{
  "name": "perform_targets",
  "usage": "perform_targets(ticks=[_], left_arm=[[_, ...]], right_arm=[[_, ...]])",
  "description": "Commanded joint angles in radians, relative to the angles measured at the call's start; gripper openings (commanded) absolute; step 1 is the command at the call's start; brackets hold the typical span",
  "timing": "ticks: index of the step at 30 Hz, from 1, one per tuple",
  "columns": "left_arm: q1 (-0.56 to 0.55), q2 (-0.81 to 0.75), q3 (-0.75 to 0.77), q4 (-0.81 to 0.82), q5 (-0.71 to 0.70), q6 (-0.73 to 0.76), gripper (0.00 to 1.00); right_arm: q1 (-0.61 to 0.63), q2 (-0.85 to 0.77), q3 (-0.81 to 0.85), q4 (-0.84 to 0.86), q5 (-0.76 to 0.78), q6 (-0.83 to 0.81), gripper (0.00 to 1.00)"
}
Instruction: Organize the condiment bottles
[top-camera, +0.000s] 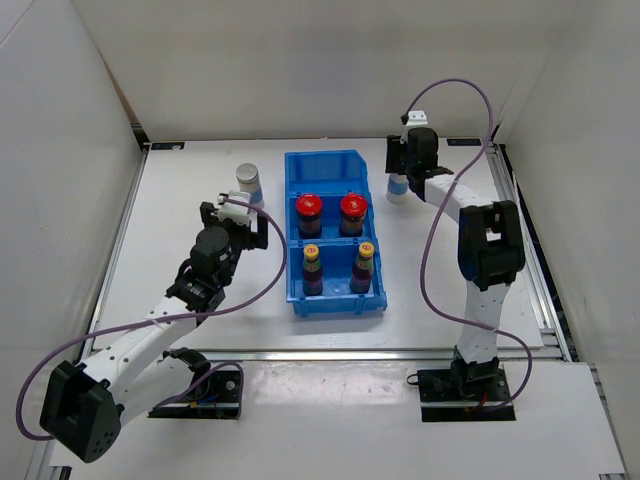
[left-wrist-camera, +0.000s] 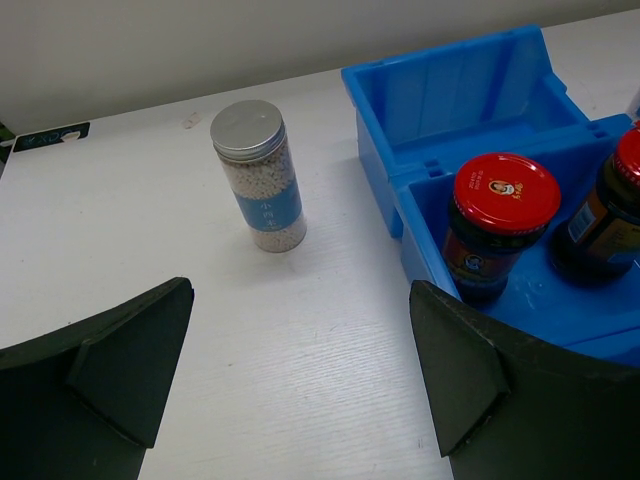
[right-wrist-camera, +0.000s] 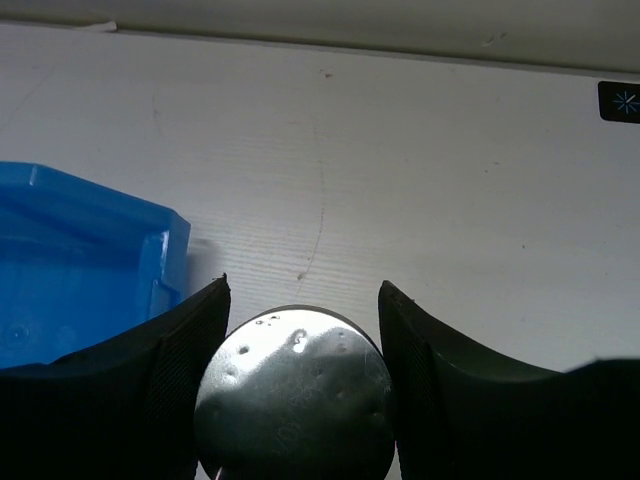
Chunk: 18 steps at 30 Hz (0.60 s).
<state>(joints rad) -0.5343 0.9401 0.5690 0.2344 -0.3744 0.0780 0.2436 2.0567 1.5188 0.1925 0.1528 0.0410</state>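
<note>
Table (top-camera: 170, 220): white, with walls around it.
Blue bin (top-camera: 322, 158): sits in the middle of the table, between the two arms. It has three parts in a row, one behind the other.
Red-lid jars (top-camera: 309, 212) (top-camera: 351, 212): two of them, standing side by side in the middle part of the bin.
Yellow-cap bottles (top-camera: 312, 268) (top-camera: 363, 265): two of them, standing side by side in the part nearest the arms.
Left shaker (left-wrist-camera: 262, 175): stands up straight on the table, just to the left of the bin near its far end (silver cap, blue band, little white bits inside).
Right shaker (right-wrist-camera: 295, 395): stands on the table just to the right of the bin's far end. From the wrist camera only its round silver cap shows.
Left pincer (left-wrist-camera: 300, 350): its fingers are wide apart and hold nothing. It hangs over the table beside the bin's left wall. The left shaker is in front of it and not touching it.
Right pincer (right-wrist-camera: 303, 330): it is down over the right shaker, with one finger on each side of the cap. Both fingers look pressed against it.
</note>
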Motion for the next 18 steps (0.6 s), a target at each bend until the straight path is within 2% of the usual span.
perform_targets(ticks=[1,8,18], left_arm=[[-0.004,0.005,-0.003,0.022,-0.009,-0.009,1.0],[-0.004,0.014,-0.003,0.022,-0.027,-0.009,1.0],[-0.004,0.014,-0.003,0.022,-0.027,-0.009,1.0]], right_arm=[[0.006,-0.11,0.078,-0.007,0.008,-0.046,0.07],[0.069,-0.15,0.17,-0.031,0.008,-0.136,0.02],[0.177,-0.179,0.25,-0.01,-0.033,-0.158,0.01]])
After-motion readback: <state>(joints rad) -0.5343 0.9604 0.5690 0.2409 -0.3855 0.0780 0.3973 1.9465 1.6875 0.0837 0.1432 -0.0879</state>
